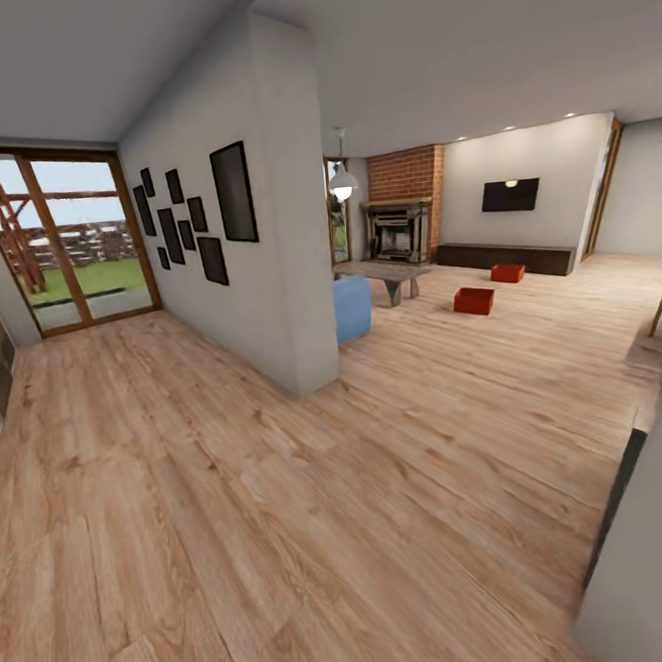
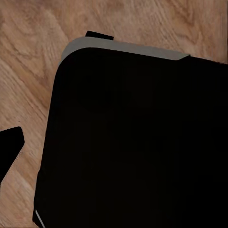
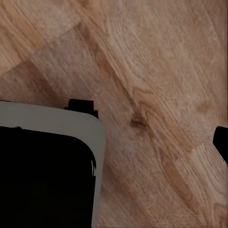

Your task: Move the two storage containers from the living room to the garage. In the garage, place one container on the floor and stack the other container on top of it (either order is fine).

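The two storage containers stand far off on the light wood planks of the living room: one orange-red bin [image 1: 474, 300] nearer, the other [image 1: 508, 272] behind it by the low dark bench [image 1: 505, 255]. In the left wrist view a single black fingertip [image 2: 10, 142] of my left gripper [image 2: 114, 142] sits at the frame edge over the planks, beside the robot's black base [image 2: 133, 137]. My right gripper [image 3: 114, 142] likewise shows one fingertip [image 3: 222, 142] at the edge. Both grippers hold nothing.
A white partition wall [image 1: 289, 305] hung with black frames splits the hallway from the living room. Past it are a blue sofa [image 1: 352, 307], a grey table [image 1: 391, 273], a brick fireplace [image 1: 401, 214] and a TV [image 1: 510, 195]. A white wall [image 1: 651, 544] is close on the right.
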`<state>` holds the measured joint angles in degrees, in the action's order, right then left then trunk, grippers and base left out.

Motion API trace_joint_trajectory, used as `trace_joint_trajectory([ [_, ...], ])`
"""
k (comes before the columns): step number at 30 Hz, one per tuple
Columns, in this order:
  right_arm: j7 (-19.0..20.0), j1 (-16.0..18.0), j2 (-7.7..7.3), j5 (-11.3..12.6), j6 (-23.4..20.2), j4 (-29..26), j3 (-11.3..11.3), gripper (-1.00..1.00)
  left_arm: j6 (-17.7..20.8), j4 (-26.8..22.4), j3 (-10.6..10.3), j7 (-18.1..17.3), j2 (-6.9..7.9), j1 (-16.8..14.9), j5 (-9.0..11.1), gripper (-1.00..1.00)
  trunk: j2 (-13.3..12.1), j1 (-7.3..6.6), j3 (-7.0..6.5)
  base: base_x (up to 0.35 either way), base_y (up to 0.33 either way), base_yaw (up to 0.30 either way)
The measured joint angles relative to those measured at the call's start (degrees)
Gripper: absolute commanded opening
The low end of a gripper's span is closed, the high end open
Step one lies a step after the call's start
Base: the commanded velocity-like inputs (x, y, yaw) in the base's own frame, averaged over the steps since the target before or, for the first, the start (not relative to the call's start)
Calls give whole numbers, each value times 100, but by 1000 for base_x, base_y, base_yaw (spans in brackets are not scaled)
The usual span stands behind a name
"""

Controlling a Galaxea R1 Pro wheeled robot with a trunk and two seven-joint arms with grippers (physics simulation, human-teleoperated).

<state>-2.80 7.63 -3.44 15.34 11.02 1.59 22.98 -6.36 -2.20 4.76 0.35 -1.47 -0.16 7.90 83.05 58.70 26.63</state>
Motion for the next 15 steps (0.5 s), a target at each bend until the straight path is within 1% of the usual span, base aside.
trace_joint_trajectory([
  [15,1,1,8,0,-19,0,0,100,0,0,0,0,0,0,0,100,0,0,0,325,0,0],
])
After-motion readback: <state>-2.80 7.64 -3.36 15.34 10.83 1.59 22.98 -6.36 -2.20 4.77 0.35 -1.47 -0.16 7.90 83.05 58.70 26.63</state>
